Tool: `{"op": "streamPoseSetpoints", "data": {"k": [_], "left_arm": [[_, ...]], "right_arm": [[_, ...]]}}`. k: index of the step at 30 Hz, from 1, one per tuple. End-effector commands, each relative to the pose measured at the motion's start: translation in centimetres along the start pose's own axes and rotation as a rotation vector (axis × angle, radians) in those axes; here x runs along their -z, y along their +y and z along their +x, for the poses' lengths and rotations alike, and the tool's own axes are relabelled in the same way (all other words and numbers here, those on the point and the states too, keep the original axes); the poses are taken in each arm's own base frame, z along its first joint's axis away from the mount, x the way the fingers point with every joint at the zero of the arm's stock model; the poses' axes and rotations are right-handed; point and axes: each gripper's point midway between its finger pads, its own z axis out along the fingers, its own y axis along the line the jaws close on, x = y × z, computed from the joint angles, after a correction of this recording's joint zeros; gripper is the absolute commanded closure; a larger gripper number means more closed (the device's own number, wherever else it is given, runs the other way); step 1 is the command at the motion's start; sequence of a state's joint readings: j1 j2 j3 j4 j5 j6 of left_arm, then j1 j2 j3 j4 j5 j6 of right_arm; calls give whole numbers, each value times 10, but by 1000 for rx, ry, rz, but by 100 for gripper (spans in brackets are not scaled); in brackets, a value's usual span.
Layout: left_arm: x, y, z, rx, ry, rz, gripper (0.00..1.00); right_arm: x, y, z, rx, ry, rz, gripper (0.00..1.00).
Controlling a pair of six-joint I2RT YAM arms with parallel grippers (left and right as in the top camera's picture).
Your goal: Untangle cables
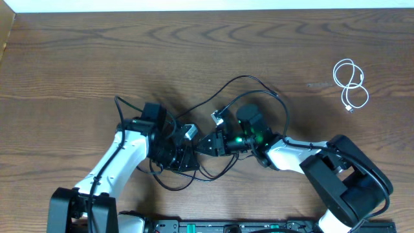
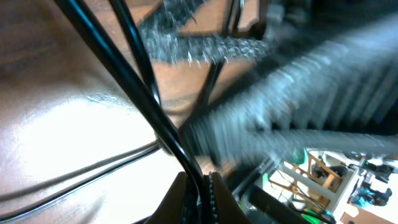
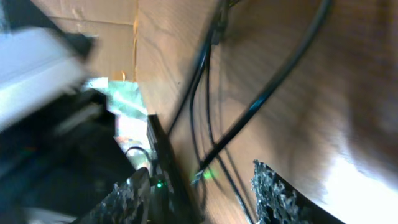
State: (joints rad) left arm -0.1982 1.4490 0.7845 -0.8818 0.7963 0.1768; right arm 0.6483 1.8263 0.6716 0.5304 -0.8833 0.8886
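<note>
Now the left gripper (image 2: 199, 194) clamps a black cable (image 2: 140, 93); the right gripper (image 3: 202, 196) stands released, holding nothing. A hard pull could cinch the cables (image 1: 249, 77) tighter.

Overhead evenly lit, sharp; wrist views smeared, probably by motion; glare on table (image 2: 56, 143).

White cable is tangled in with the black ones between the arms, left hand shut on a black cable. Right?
No. The white cable lies coiled alone on the table's right side, apart from the black cables; the overhead view shows it. The left hand is shut on a black cable.
</note>
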Motion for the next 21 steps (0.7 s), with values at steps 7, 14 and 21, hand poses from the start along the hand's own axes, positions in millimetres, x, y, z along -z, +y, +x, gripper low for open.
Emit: {"op": "streamPoseSetpoints", "data": {"k": [7,14,21], "left_arm": [[37,-30,-45,17,-110,-9,93],[42,-28,-57,98,-160,-3,93],[55,-18,-79,194,-261,8,93]], "right_arm": [[16,1,0,121,47,-74,49],[13,-5,12,162,83,-54,48],[5,-1,24,195,123,-63,41]]}}
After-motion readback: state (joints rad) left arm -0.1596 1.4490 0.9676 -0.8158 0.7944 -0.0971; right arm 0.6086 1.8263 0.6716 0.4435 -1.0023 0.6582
